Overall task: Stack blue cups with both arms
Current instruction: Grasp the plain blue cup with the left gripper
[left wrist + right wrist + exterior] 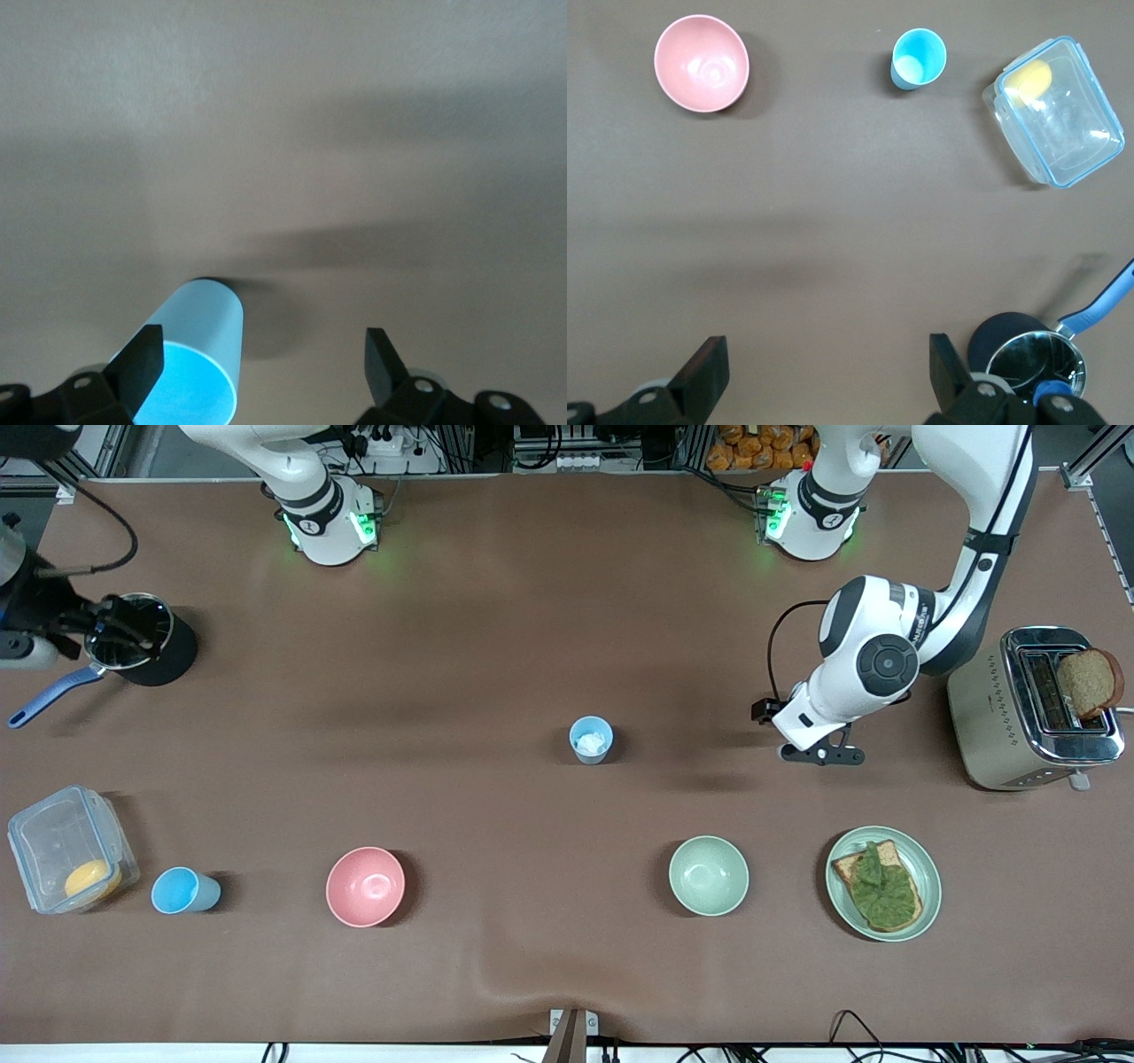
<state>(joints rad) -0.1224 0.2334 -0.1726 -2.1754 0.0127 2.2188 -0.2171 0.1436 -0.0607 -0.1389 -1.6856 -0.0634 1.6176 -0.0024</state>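
A grey-blue cup [591,740] with a white patch inside stands upright mid-table. A brighter blue cup [182,890] stands near the front camera toward the right arm's end, between a clear container and a pink bowl; it also shows in the right wrist view [918,57]. My left gripper [819,755] is low over the table toward the left arm's end, apart from the grey-blue cup. In the left wrist view it [261,345] is open, and a light-blue cup [204,328] sits by one finger, not between the jaws. My right gripper [120,633] hangs over a small pot, open and empty [826,350].
A pink bowl [365,886] and a pale green bowl [708,875] stand near the front camera. A plate with topped toast [926,868], a toaster [983,717] with bread, a clear container [53,837] and a blue-handled pot [164,646] stand near the table's ends.
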